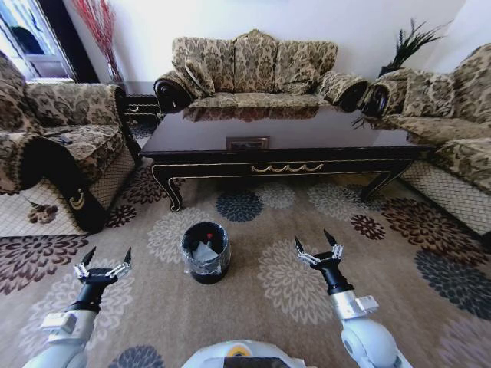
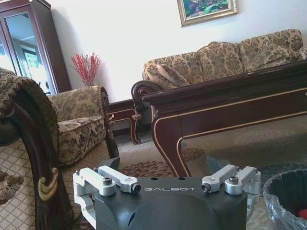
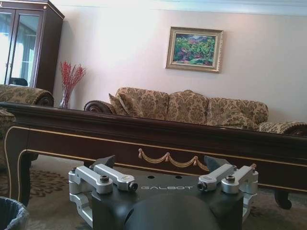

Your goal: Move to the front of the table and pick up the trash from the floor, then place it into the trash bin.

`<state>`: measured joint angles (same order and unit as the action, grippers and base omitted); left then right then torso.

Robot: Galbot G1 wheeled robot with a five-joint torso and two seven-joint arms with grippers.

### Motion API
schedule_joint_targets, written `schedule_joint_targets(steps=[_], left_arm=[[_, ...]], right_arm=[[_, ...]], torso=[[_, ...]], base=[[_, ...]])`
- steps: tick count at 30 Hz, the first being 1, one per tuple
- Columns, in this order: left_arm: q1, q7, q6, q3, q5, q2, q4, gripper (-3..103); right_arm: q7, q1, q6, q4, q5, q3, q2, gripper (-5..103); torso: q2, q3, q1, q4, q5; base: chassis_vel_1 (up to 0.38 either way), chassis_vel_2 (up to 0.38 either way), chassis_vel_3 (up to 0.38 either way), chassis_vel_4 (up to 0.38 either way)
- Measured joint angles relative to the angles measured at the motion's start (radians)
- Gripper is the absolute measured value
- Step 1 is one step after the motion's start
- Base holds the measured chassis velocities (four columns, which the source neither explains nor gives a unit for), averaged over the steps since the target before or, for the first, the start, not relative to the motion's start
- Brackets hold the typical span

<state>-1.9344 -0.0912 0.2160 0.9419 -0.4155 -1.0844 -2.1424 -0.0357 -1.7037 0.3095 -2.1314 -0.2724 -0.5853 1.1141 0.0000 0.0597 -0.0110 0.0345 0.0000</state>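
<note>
Beige carpet patterned with round flower medallions in maroon, blue-grey and cream covers the floor ahead of me. Across it stands the long, low coffee table of glossy dark brown wood with a gold scroll ornament on its apron; its tabletop reflects the framed painting on the wall near the front edge. Patterned brocade sofas close the space on three sides: one behind the table, one on my left, one on my right.

Between my two arms, on the carpet and short of the table, sits the small round black trash bin with a crinkly clear liner over its rim. Inside it lie crumpled white scraps and a small red piece of trash. The carpet near the bin carries no loose scraps that I can make out.

My left gripper hangs low above the carpet, left of the bin and well apart from it, fingers spread wide and holding nothing. My right gripper hangs right of the bin, likewise apart from it, fingers spread wide and holding nothing. Both point toward the table apron.
</note>
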Motion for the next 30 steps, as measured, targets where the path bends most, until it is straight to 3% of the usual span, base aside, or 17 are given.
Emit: schedule_joint_targets(steps=[18, 30], left_arm=[[0.000, -0.001, -0.001, -0.001, 0.000, 0.001, 0.000, 100], [0.000, -0.001, -0.002, -0.001, 0.000, 0.001, 0.000, 100]], right_arm=[[-0.001, 0.000, -0.001, 0.000, 0.000, 0.000, 0.000, 100], [-0.001, 0.000, -0.001, 0.000, 0.000, 0.000, 0.000, 100]], torso=[[0.000, 0.000, 0.000, 0.0000, 0.0000], [0.000, 0.000, 0.000, 0.0000, 0.0000]], base=[[0.014, -0.014, -0.015, 0.018], [0.160, -0.156, -0.153, 0.161]])
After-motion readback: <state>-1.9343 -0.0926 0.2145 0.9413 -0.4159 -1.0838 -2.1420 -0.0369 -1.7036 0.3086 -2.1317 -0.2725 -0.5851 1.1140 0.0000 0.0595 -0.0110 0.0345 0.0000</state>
